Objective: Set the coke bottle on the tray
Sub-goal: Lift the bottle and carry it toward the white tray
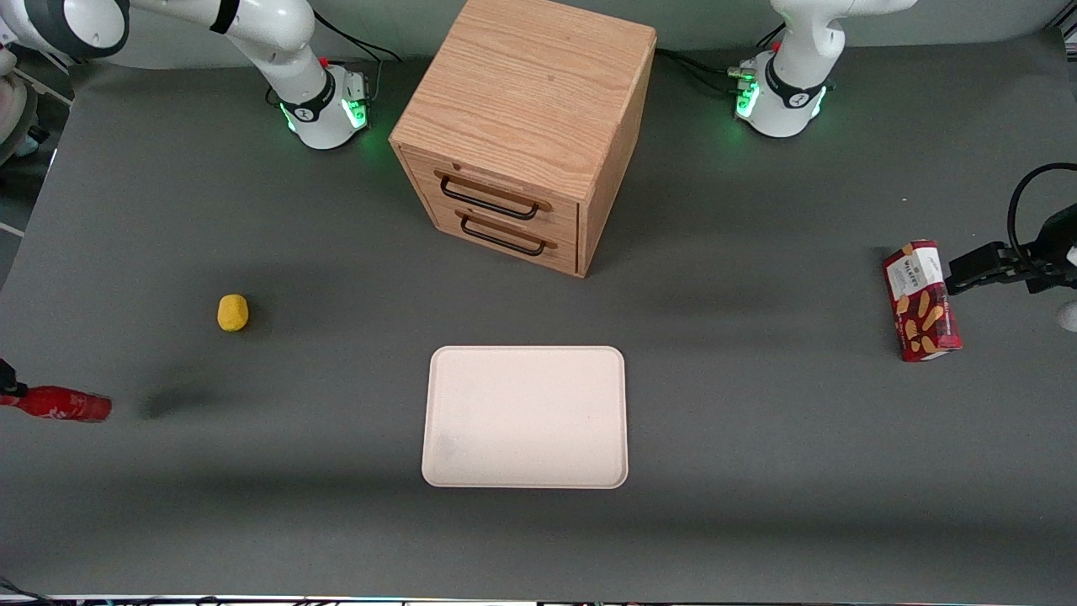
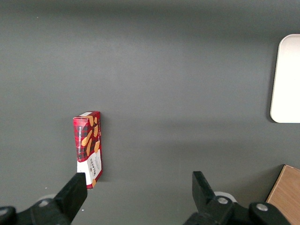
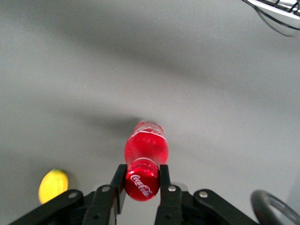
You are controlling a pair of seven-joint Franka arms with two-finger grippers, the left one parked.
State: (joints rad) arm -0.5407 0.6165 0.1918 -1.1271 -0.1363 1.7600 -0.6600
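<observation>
The coke bottle [image 1: 59, 404], glossy red with white lettering, is held upright at the working arm's end of the table. Its shadow falls on the mat apart from it, toward the tray. My gripper [image 1: 7, 389] barely shows at the edge of the front view. In the right wrist view the gripper [image 3: 140, 176] is shut on the coke bottle [image 3: 146, 145] at its cap end, one black finger [image 3: 119, 180] on each side. The cream-white tray [image 1: 526, 417] lies flat mid-table, in front of the cabinet and nearer the front camera. Its rim [image 2: 287, 79] also shows in the left wrist view.
A small yellow object [image 1: 233, 312] lies on the mat between bottle and cabinet, also seen near the gripper [image 3: 53, 185]. A wooden two-drawer cabinet [image 1: 526, 126] stands farther from the camera than the tray. A red snack box [image 1: 921, 301] lies toward the parked arm's end.
</observation>
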